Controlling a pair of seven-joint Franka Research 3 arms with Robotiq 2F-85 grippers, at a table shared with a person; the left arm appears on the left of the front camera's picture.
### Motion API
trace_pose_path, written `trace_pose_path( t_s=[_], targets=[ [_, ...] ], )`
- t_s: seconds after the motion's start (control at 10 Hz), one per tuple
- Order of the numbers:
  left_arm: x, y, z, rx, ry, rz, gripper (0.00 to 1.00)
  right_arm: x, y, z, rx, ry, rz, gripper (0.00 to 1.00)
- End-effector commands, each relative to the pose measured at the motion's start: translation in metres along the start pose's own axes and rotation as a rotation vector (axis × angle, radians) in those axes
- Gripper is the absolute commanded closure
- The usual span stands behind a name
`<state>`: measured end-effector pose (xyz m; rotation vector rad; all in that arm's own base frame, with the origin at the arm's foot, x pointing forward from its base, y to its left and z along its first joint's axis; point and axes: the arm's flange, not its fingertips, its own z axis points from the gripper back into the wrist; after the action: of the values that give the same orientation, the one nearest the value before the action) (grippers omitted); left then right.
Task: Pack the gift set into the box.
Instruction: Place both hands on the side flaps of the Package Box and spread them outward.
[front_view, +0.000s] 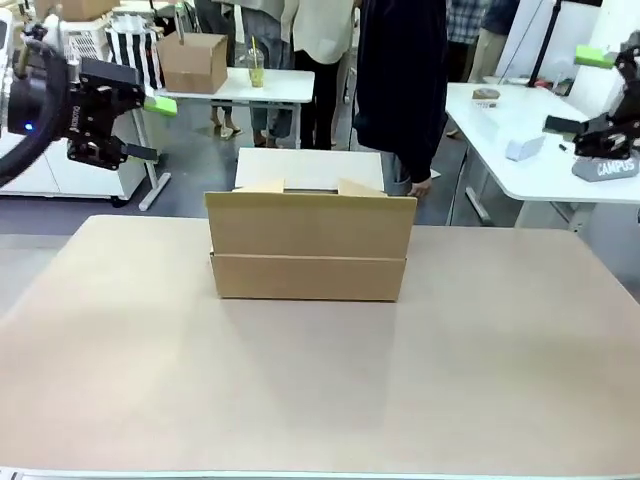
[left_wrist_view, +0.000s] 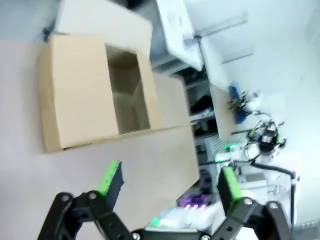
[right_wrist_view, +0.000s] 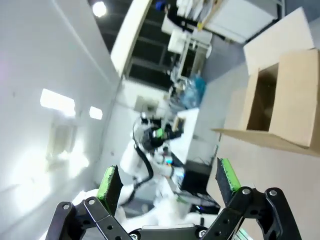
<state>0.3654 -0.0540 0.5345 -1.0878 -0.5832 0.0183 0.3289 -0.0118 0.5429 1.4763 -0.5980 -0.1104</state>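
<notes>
One box (front_view: 310, 245) stands on the table (front_view: 500, 360) with its top open. Its far flap (front_view: 310, 168) is opened back, and the corners of two side flaps peek over the front edge. One crease runs across the front. The left wrist view looks into the box at bare cardboard walls.

Two grippers hang in the air, both well apart from the box. The left gripper (front_view: 148, 128) is up and to its left, the right gripper (front_view: 577, 90) up and to its right. Each has its jaws spread wide, holding nothing.

One person (front_view: 400, 90) in dark clothes stands just behind the box, one hand (front_view: 420, 185) near its far right corner. Farther behind the box, a white table carries one small carton (front_view: 192, 62), one striped bag (front_view: 135, 50) and one cup (front_view: 256, 68).
</notes>
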Motion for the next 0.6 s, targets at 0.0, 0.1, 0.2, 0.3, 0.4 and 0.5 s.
trace_pose_path(
  t_s=[0.0,0.1,0.2,0.3,0.4,0.5],
  targets=[
    [-0.0057,-0.0072,-0.0129,0.043,0.076,-0.147,0.00,-0.0102,0.0139,-0.0092,-0.012,0.078,0.079,0.00],
    [-0.0057,-0.0072,-0.0129,0.043,0.076,-0.147,0.00,-0.0102,0.0139,-0.0092,-0.012,0.078,0.079,0.00],
    [-0.0057,-0.0072,-0.0129,0.043,0.076,-0.147,0.00,-0.0102,0.0139,-0.0092,-0.012,0.078,0.079,0.00],
    [-0.0057,-0.0072,-0.0129,0.043,0.076,-0.147,0.00,-0.0102,0.0139,-0.0092,-0.012,0.078,0.079,0.00],
    [-0.0057,-0.0072,-0.0129,0.043,0.076,-0.147,0.00,-0.0102,0.0139,-0.0092,-0.012,0.078,0.079,0.00],
    [-0.0057,-0.0072,-0.0129,0.043,0.076,-0.147,0.00,-0.0102,0.0139,-0.0092,-0.012,0.078,0.079,0.00]
  ],
)
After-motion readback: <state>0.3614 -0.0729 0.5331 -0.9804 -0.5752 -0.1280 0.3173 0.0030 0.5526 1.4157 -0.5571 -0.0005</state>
